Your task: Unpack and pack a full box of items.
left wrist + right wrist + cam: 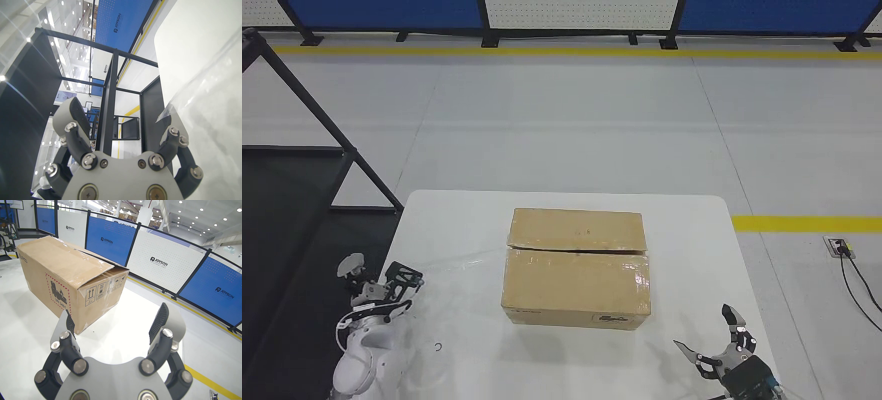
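white table (pixel 442 230) is laid with one box (pixel 577 270) at its middle, flaps folded shut — probably for equal reach of both arms | left gripper (pixel 121 111) is spread, empty, at table edge | right gripper (pixel 115 313) is spread, empty, near box corner

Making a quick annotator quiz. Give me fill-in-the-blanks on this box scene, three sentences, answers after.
1. The brown cardboard box stands on a ____ table.
2. The box's top flaps are ____, hiding its contents.
3. The left pincer and the right pincer are both ____, holding nothing.
Missing words: white; closed; open.
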